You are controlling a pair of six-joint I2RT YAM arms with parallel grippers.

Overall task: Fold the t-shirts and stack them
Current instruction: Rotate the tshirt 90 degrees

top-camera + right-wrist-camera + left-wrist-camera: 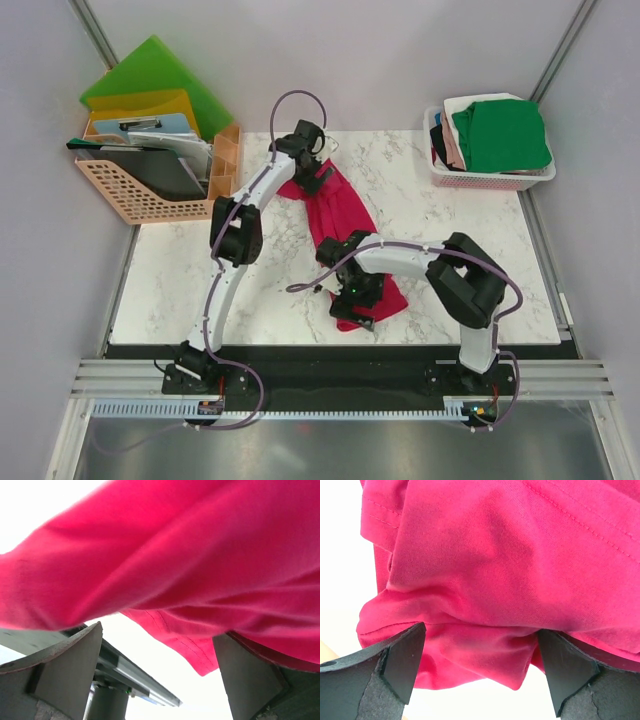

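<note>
A crimson-pink t-shirt (340,215) lies as a long bunched strip, running diagonally across the marble table (180,280). My left gripper (315,180) is down at the shirt's far end. In the left wrist view the left gripper (481,632) is open, its black fingers (400,665) wide apart with a fold of the t-shirt (495,555) between them. My right gripper (350,305) sits at the shirt's near end. There the right gripper (157,635) is open too, and a hemmed corner of the t-shirt (200,555) hangs between its fingers (70,675).
A pink basket (490,182) at the back right holds more t-shirts, a green one (500,135) on top of white, beige-pink and black ones. An orange basket (130,195) with green (150,75) and yellow folders stands at the back left.
</note>
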